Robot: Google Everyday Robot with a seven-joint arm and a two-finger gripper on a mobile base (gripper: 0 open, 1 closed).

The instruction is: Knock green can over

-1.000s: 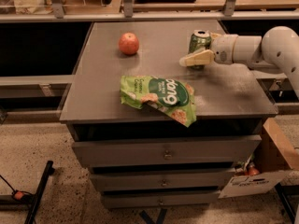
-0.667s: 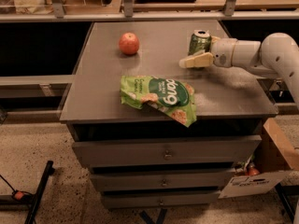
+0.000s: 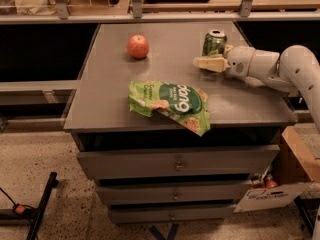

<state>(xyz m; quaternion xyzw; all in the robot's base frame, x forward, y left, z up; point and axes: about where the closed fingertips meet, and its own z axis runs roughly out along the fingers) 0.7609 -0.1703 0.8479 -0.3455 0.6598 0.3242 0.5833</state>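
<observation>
The green can (image 3: pixel 214 42) stands upright, leaning slightly, at the back right of the grey cabinet top (image 3: pixel 110 99). It has a silver top and pale markings. My gripper (image 3: pixel 205 63) reaches in from the right on the white arm (image 3: pixel 285 71). Its pale fingers (image 3: pixel 210 63) lie low over the surface, one in front of the can and one behind it, touching or almost touching it.
A red apple (image 3: pixel 138 46) sits at the back left of the top. A wide flat green snack bag (image 3: pixel 172 104) lies near the front edge. Drawers are below. A cardboard box (image 3: pixel 295 169) stands on the floor at the right. Shelving runs behind.
My gripper has shifted slightly down. The can still stands.
</observation>
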